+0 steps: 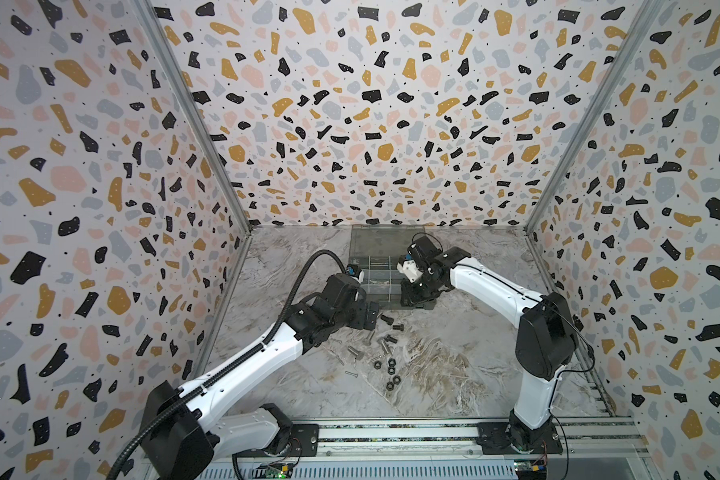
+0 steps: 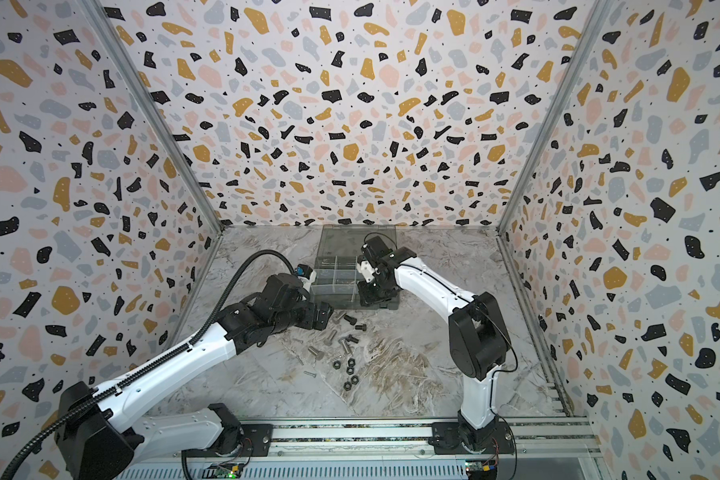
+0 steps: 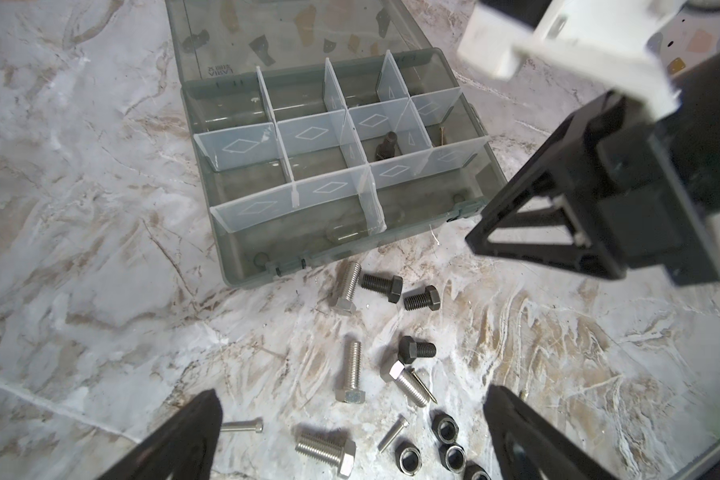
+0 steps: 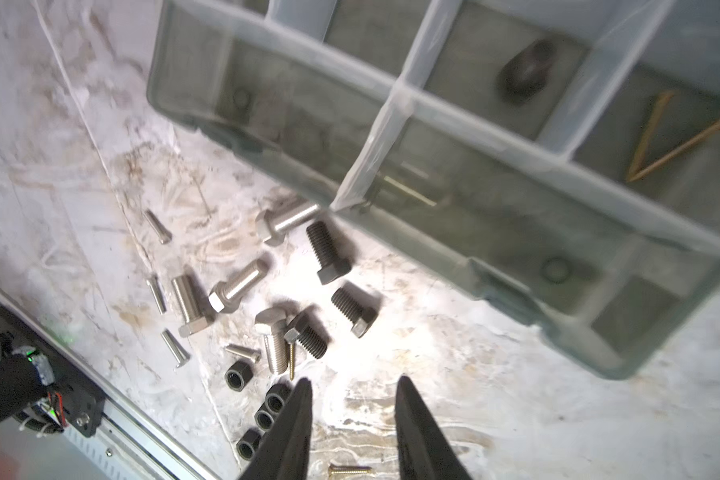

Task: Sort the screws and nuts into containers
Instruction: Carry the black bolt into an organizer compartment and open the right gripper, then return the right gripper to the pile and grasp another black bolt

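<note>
While my right tool [image 4: 354,381] hangs parted and empty near the containers [image 3: 242,249], my left tool [image 3: 352,392] is spread wide above the screws [image 3: 381,284].

Four silver hex bolts [image 3: 352,372], four black bolts [image 3: 381,284] counting one inside the box [image 3: 412,224], five nuts [image 1: 395,379] at the pile's 6 o'clock, at least four thin silver screws [image 4: 156,295].

Bright, even light from above, short soft shadows beside the screws [image 4: 327,253], glare on the marble table [image 4: 391,270], near organiser box [image 4: 454,232] blurred, walls [image 1: 80,174] bowing at frame edges
</note>
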{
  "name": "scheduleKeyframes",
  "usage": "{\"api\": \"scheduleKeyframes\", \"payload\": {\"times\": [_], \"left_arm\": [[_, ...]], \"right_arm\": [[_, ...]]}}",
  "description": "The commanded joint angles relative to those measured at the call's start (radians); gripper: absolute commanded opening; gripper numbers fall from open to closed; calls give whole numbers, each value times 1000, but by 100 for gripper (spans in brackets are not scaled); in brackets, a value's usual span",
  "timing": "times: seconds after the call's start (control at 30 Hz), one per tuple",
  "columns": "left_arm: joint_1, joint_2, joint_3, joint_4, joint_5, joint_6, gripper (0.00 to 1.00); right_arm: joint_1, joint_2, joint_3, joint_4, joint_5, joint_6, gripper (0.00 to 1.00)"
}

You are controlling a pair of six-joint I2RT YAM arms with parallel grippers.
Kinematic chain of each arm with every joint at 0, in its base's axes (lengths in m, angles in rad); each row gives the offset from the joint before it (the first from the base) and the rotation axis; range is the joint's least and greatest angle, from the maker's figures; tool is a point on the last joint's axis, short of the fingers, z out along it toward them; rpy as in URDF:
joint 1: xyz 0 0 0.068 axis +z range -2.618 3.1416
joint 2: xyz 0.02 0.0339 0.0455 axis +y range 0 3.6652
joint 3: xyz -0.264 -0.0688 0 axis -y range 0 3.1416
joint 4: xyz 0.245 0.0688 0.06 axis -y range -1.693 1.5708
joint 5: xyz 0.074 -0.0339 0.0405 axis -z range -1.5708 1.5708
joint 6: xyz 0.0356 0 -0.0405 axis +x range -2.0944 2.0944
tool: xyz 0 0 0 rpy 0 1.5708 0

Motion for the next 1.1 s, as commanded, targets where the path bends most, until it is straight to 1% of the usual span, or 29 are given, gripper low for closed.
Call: {"api": "scheduleKeyframes", "payload": {"times": [0.0,0.1,0.17,0.27,0.3,0.37,0.67,0.8,1.07], "left_arm": [[-26,-38,-29,28,12,-45,100],[-55,-56,-50,34,7,-73,100],[-77,-66,-58,31,-5,-87,100],[-99,-87,-71,28,-22,-108,100],[-104,-95,-74,29,-28,-113,100],[-108,-110,-82,27,-36,-123,100],[-115,-165,-111,7,-60,-148,100],[-117,-174,-111,-5,-67,-145,100],[-117,-181,-105,-27,-80,-127,100]], "right_arm": [[23,-20,-60,44,-10,23,37],[51,-18,-105,70,-17,29,39],[60,-15,-130,89,-18,32,43],[64,-10,-158,117,-8,41,46],[63,-7,-166,126,-9,42,51],[64,3,-171,135,0,49,53],[65,70,-162,177,1,95,53],[71,104,-120,168,14,101,51],[84,149,-91,168,12,115,49]]}}
